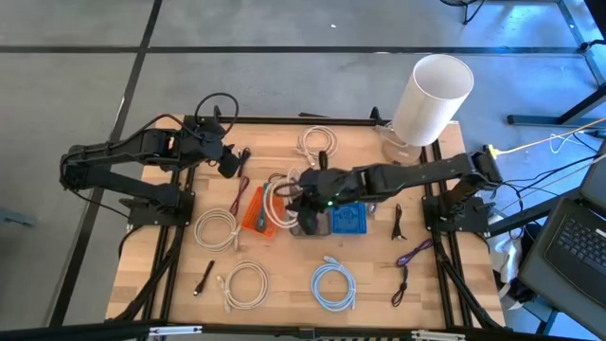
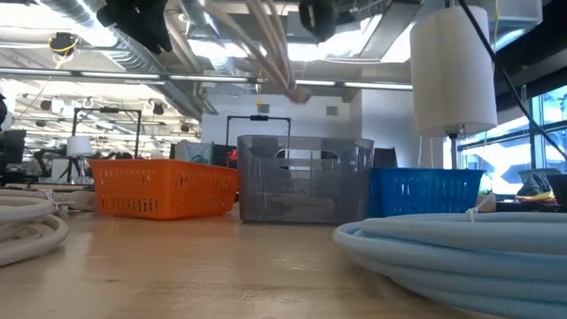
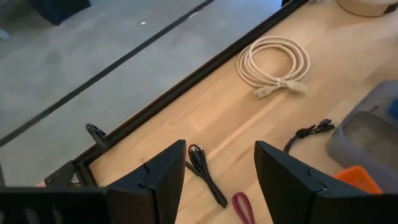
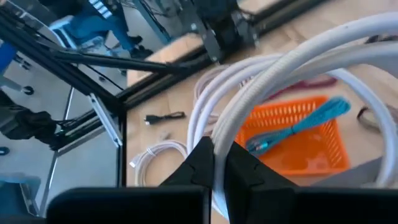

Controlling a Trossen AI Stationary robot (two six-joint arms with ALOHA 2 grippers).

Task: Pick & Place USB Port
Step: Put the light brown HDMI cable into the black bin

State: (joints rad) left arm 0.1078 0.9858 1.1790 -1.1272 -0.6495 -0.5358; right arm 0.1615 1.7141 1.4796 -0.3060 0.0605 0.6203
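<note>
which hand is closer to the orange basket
Right. The right hand hangs just beside the orange basket, shut on a white cable. The left hand waits open farther back, toward the table's rear left.
</note>
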